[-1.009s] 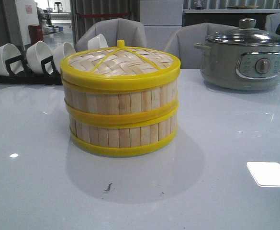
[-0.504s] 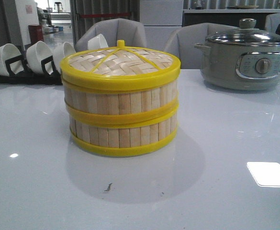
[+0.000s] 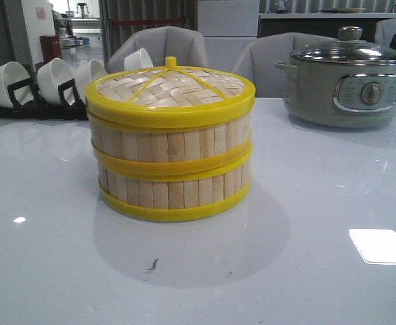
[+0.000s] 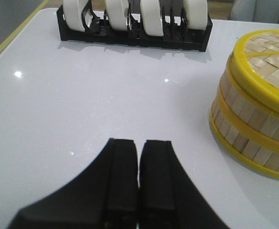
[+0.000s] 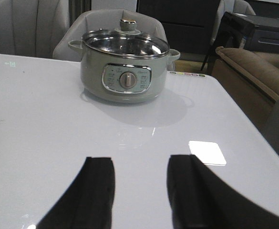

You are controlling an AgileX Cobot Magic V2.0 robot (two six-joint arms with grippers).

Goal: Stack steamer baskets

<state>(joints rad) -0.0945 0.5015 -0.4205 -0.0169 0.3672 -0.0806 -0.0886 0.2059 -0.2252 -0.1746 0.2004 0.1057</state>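
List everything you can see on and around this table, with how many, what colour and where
steamer baskets: two, pale slats with yellow rims, stacked at table centre
lid: one, woven bamboo, yellow rim, on the top basket
bowls: four, white, in the rack
rack: one, black, far left
electric pot: one, grey-green, glass lid, far right
chairs: at least three, grey, behind the table
table: one, glossy white
left gripper: black, shut, empty
right gripper: black, open, empty

We saw glossy white table (image 3: 333,203) bearing stacked steamer baskets (image 3: 170,159), grey electric pot (image 3: 346,84), black bowl rack (image 3: 28,105).
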